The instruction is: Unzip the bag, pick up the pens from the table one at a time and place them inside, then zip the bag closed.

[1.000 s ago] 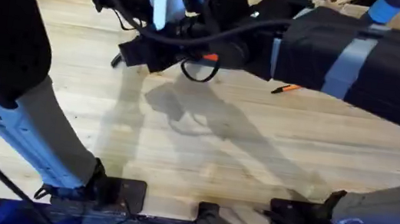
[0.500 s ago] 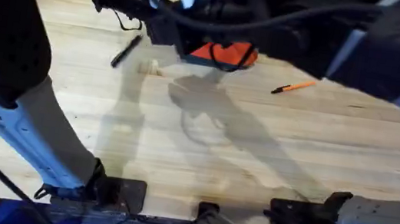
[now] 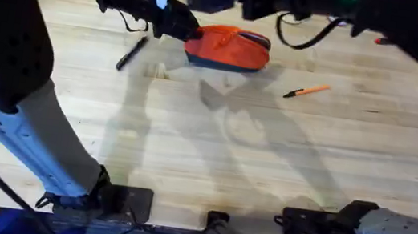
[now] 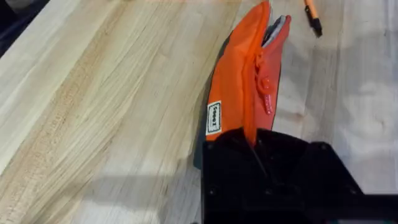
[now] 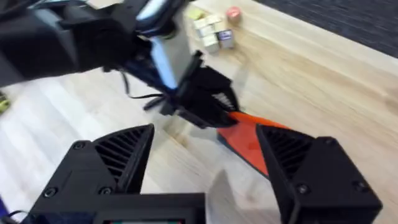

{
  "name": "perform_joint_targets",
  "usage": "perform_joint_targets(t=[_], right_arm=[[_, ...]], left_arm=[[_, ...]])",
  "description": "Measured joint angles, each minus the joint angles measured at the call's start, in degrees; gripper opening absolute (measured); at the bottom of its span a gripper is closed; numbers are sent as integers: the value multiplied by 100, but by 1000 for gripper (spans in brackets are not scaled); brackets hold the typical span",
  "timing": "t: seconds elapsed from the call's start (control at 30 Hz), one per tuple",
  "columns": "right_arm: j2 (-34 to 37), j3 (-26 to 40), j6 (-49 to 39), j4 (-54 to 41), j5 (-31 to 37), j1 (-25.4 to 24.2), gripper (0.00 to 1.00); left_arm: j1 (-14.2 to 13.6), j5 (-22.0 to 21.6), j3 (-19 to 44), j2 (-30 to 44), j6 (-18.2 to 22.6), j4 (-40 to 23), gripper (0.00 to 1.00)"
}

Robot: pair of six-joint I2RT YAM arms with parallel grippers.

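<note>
The orange bag (image 3: 227, 47) lies on the table (image 3: 267, 165) toward the back centre, its zipper part open at the far end, where grey lining shows (image 4: 274, 28). My left gripper (image 3: 176, 25) is shut on the bag's left end, seen close in the left wrist view (image 4: 255, 142). A black pen (image 3: 131, 53) lies to the left of the bag. To its right lies the orange pen (image 3: 307, 90), also in the left wrist view (image 4: 313, 12). My right gripper (image 5: 205, 165) hangs open above the bag (image 5: 249, 142), holding nothing.
The raised right arm (image 3: 328, 7) crosses the back of the overhead view, large and dark. Small wooden blocks (image 5: 211, 31) sit at the table's far side. Bare wood spans the middle and front of the table.
The right arm has lifted and drawn back from the bag, uncovering it. The left gripper has stayed on the bag's left end.
</note>
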Motion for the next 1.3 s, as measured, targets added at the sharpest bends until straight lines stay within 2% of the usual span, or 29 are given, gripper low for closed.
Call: perform_joint_targets(t=[0.2,0.5,0.8,0.9,1.07,1.2,1.23,1.3], right_arm=[[-21,0,-1,-230,44,-244,997],[-21,0,-2,-250,58,-249,997],[-21,0,94,-734,70,-249,997],[-21,0,588,-935,255,-243,997],[-21,0,1975,-1501,925,-128,997],[-21,0,2783,-1594,1397,90,997],[-21,0,3251,-1594,1770,239,997],[-21,0,3442,-1596,1879,251,997]], left_arm=[[0,0,0,0,0,0,42],[0,0,0,2,0,0,41],[0,0,0,2,0,0,41],[0,0,0,2,0,0,41],[0,0,0,0,0,0,41],[0,0,0,2,0,0,41],[0,0,0,2,0,0,41],[0,0,0,2,0,0,41]])
